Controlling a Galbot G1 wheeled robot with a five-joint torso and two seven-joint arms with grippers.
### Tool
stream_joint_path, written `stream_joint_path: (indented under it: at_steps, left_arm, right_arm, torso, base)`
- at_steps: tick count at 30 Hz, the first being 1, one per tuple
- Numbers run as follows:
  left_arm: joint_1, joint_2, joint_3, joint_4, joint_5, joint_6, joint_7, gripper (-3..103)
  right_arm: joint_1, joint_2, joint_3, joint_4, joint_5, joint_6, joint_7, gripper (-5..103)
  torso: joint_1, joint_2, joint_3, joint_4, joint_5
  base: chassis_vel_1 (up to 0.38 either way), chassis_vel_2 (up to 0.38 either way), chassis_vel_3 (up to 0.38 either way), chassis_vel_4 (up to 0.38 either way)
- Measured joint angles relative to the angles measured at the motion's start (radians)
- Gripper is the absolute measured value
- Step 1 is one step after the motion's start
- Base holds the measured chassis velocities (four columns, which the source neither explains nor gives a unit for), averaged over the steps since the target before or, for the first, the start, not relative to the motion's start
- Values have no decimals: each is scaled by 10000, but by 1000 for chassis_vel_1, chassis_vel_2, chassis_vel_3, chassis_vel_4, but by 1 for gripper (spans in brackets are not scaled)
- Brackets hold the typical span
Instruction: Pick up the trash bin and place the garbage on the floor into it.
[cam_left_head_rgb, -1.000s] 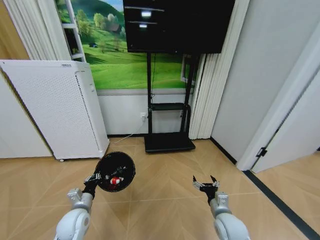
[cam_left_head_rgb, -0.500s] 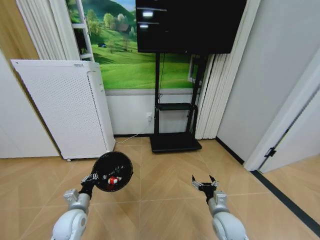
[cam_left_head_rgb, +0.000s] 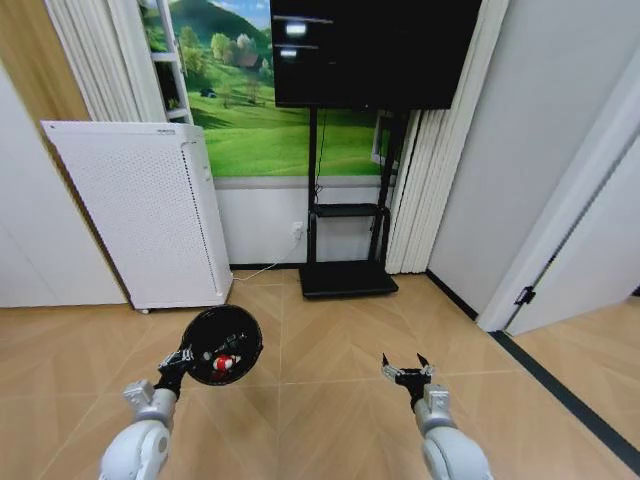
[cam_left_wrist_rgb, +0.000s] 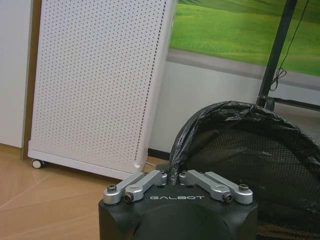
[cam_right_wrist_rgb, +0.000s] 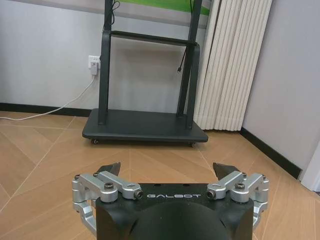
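Trash bin (cam_left_head_rgb: 223, 345) rim clenched in left gripper (cam_left_head_rgb: 182, 357) jaws; right gripper (cam_left_head_rgb: 405, 368) jaws spread.

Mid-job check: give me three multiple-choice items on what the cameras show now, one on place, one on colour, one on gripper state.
1. The trash bin is: A on the TV stand, B held by the left gripper, C beside the door.
2. The litter piece in the bin is: A red-and-white, B blue, C yellow.
3. The right gripper is: A shut on a bottle, B open and empty, C shut on the bin.

B: the left gripper's fingers pinch the lined rim.
A: red and white show inside the bin.
B: its fingers are spread with only floor between.
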Motion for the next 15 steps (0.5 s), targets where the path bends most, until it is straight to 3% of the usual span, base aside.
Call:
stream_joint_path:
  at_steps: [9,15]
  left_arm:
    - [-49,-15,25,43,32,-5,-4,4]
    - [-83,-154,36,102,68,-5,-269,4]
  right_arm:
    - [29,2,-9,-149,-39,77,-82,100]
    - [116,24,-13,-451,-25,706,-99,100]
  torso:
    - [3,-2,6,2,0]
    - [1,-2,5,1,-1]
  base:
    - [5,73,-18,-59]
    - [78,98,-87,-101]
